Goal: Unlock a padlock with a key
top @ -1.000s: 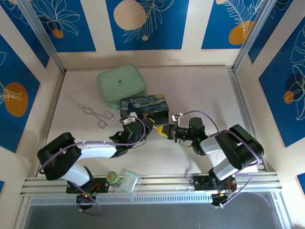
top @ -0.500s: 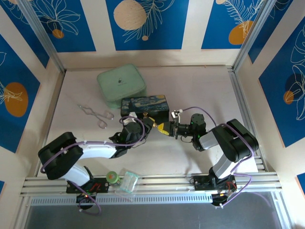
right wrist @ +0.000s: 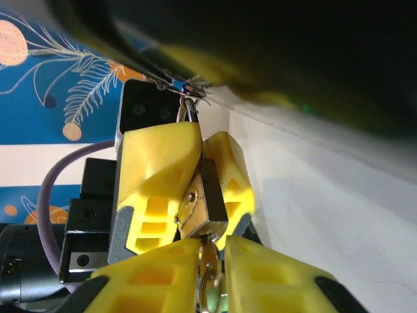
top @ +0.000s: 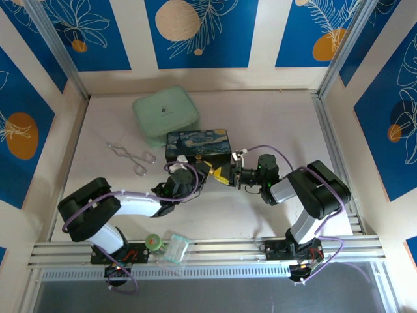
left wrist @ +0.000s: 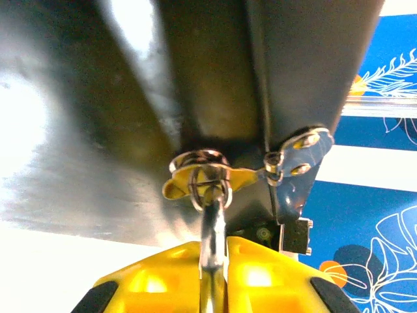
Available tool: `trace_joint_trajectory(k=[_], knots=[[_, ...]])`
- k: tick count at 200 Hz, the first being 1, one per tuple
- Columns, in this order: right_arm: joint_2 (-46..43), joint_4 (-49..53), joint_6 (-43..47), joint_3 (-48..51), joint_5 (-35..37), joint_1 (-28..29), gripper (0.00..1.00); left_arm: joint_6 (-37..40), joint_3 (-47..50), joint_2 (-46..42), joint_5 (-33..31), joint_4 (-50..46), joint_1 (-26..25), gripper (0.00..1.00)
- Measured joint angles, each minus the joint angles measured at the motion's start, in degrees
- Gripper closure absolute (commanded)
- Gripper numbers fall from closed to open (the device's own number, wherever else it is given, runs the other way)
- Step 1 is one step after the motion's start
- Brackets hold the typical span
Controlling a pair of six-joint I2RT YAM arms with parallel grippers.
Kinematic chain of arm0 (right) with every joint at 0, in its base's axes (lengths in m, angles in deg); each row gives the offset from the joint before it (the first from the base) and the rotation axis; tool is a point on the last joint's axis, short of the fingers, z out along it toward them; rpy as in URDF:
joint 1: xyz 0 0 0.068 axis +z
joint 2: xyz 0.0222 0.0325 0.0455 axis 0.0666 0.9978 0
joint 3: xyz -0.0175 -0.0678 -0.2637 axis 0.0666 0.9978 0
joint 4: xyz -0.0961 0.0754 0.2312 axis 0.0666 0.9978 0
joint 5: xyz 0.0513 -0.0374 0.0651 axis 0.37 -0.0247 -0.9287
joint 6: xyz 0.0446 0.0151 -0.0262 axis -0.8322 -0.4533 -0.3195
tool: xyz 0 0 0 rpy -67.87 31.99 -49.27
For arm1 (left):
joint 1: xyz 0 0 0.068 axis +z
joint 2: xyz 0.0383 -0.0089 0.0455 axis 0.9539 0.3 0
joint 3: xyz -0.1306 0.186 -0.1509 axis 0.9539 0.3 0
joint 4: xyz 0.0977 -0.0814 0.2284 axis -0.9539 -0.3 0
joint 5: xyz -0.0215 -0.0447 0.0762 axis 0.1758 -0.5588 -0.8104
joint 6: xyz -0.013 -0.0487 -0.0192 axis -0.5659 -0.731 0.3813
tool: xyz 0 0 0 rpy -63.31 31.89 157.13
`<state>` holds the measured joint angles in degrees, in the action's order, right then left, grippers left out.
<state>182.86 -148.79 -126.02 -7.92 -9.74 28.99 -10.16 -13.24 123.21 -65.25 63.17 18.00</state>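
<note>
The Starry-Night box (top: 197, 142) lies mid-table. At its front edge my two grippers meet. My left gripper (top: 207, 171) (left wrist: 225, 244) is shut on the padlock. The padlock's silver shackle (left wrist: 212, 218) runs up into the ring of the box's clasp (left wrist: 296, 153). In the right wrist view the brass padlock (right wrist: 205, 202) sits clamped between the left gripper's yellow fingers (right wrist: 156, 169). The key (right wrist: 210, 270) sticks into the padlock's underside. My right gripper (right wrist: 212, 251) (top: 221, 175) stands around the key, jaws slightly apart, with a gap on the key's right side.
A mint-green case (top: 165, 115) sits behind the box. Silver wire tongs (top: 133, 156) lie to the left. A clear cup (top: 174, 249) and a green-capped bottle (top: 153, 242) rest on the near rail by the left arm's base.
My right gripper has stayed close to the left gripper at the box's front, and its jaws have parted a little round the key. The left gripper has stayed shut on the padlock.
</note>
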Motion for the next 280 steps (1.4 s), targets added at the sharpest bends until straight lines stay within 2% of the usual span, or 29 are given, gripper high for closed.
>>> trace_joint_trajectory(k=[39, 73, 117, 157, 280], knots=[[-4.5, 3.1, 1.4, 2.5, 1.5, -0.1, 0.75, -0.2, 1.1, -0.1, 0.5, -0.6, -0.1, 1.0], [-11.3, 8.3, 3.3, 5.9, 2.6, -0.1, 0.89, -0.1, 1.4, -0.1, 0.6, -0.8, 0.0, 1.0], [-18.9, 19.5, 8.7, 5.4, 4.0, 0.6, 0.92, -0.1, 1.5, 0.7, 1.2, -0.8, 0.1, 1.0], [-18.4, 25.5, 12.0, 4.2, 6.0, 1.0, 0.92, -0.1, 1.5, 0.8, 1.4, -0.8, 0.1, 1.0], [-13.7, 25.4, 13.6, -1.8, 6.9, 2.5, 0.92, -1.3, 1.3, 1.9, 2.6, -0.4, -1.9, 1.0]])
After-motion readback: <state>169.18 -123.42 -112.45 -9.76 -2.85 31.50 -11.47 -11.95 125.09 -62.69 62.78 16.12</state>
